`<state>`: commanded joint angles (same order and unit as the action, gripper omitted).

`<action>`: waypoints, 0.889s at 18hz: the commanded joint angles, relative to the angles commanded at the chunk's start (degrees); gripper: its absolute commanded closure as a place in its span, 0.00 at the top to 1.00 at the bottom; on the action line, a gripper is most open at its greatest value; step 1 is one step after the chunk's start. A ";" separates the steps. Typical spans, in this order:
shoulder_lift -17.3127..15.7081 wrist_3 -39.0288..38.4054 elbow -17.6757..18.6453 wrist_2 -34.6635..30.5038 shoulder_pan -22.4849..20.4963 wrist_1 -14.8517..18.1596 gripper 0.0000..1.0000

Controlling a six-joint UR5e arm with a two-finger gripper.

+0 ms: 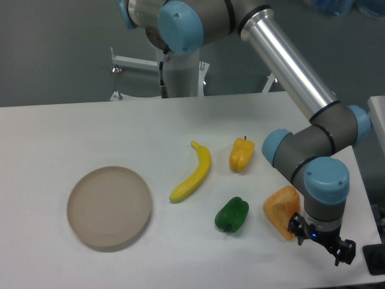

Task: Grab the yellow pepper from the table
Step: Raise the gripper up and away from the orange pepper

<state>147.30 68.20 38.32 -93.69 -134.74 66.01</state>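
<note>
The yellow pepper (241, 155) lies on the white table (90, 132) right of centre, small and lobed, with a thin dark stem pointing away from me. My gripper (320, 244) hangs low over the table's front right corner, well to the right of and nearer than the pepper. Its fingers stand apart and hold nothing. The arm's wrist and forearm rise between the gripper and the pepper's right side.
A long curved banana (192, 173) lies just left of the pepper. A green pepper (232, 215) sits in front of it. An orange wedge-shaped piece (282, 212) lies right beside my gripper. A round beige plate (109, 206) sits at the front left.
</note>
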 joint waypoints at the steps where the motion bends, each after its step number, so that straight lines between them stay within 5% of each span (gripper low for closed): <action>1: -0.17 -0.09 0.35 0.00 0.09 -0.09 1.00; 8: -1.92 -0.35 1.66 0.00 1.40 0.52 1.00; 12: -9.46 -0.79 10.16 0.44 1.23 1.49 1.00; 16: -17.65 0.00 17.91 0.44 -1.22 7.27 1.00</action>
<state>129.66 68.20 56.23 -93.25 -135.96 73.28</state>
